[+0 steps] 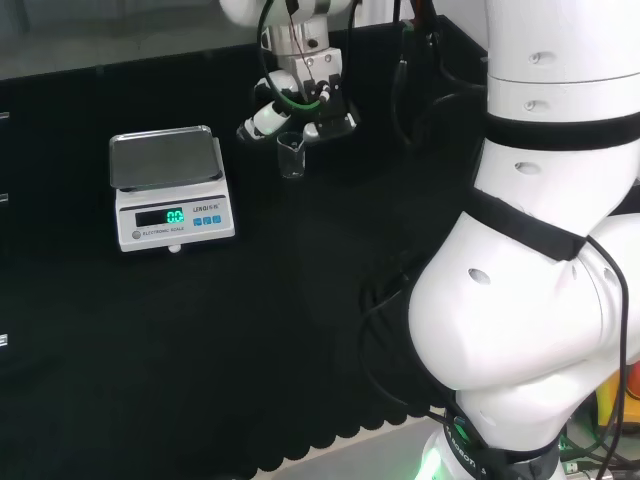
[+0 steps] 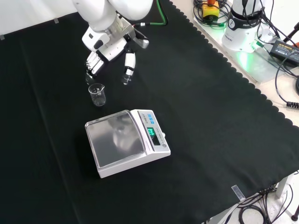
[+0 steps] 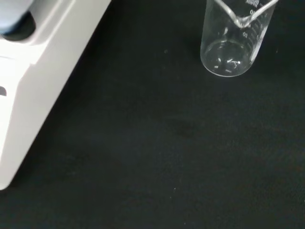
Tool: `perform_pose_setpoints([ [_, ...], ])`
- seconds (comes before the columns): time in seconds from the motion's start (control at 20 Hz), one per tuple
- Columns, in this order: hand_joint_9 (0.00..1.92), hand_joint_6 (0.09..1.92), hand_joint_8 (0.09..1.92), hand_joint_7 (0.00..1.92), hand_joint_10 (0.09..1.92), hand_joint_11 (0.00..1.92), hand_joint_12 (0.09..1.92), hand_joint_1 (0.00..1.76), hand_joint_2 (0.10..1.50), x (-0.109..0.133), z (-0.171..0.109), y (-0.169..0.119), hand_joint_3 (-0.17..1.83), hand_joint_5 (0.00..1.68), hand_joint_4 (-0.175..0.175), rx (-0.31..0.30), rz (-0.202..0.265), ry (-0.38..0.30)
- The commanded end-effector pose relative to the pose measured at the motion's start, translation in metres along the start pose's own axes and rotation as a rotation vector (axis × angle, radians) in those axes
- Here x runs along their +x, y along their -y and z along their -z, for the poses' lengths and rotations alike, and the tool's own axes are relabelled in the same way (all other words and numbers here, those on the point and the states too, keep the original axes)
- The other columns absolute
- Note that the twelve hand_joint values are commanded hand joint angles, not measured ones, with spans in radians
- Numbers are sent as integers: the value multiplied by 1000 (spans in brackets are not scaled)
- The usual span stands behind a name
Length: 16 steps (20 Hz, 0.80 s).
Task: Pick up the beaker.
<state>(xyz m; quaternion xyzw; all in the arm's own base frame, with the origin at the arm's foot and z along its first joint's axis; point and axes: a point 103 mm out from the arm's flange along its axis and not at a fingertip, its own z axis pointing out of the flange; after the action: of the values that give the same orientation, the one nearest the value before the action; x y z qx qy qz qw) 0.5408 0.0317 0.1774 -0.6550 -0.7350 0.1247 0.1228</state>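
**Operator:** I have the hand [image 2: 110, 51] hanging over the desk [image 2: 210, 140], just beyond the beaker [image 2: 97, 94] in the front view. Its fingers [image 2: 93, 63] point down on one side and the thumb [image 2: 128, 65] on the other, spread apart with nothing between them. It touches nothing that I can see.

**Observer:** So the pickup hasn't started?

**Operator:** I'd say the approach is nearly done and the grasp is all still to do. The beaker stands upright on the cloth, looks empty, with its spout facing the wrist camera, and it sits between the hand and the scale [image 2: 126, 142]. In the head view the hand [image 1: 300, 112] is right behind the beaker [image 1: 291, 155], with the scale [image 1: 170, 185] off to the left.

**Observer:** What's left, then?

**Operator:** As I judge it: bring the hand down around the glass, close on it, and lift it clear of the desk.
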Motion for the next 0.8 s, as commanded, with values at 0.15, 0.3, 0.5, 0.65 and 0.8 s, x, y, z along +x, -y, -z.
perform_pose_setpoints([
  [0.15,206,87,728,132,881,308,1431,418,838,-5,-4,-33,237,332,-61,-3,7,128],
  [0.3,189,87,722,122,874,297,1430,422,835,-16,-1,-48,235,334,-59,19,-8,152],
  [0.5,173,87,716,112,870,284,1433,423,833,-36,0,-65,233,333,-57,49,-32,177],
  [0.65,166,87,713,107,870,276,1436,422,831,-50,-3,-68,231,331,-55,80,-49,180],
  [0.8,156,87,710,100,869,269,1439,420,825,-61,-9,-69,227,327,-52,109,-66,182],
])
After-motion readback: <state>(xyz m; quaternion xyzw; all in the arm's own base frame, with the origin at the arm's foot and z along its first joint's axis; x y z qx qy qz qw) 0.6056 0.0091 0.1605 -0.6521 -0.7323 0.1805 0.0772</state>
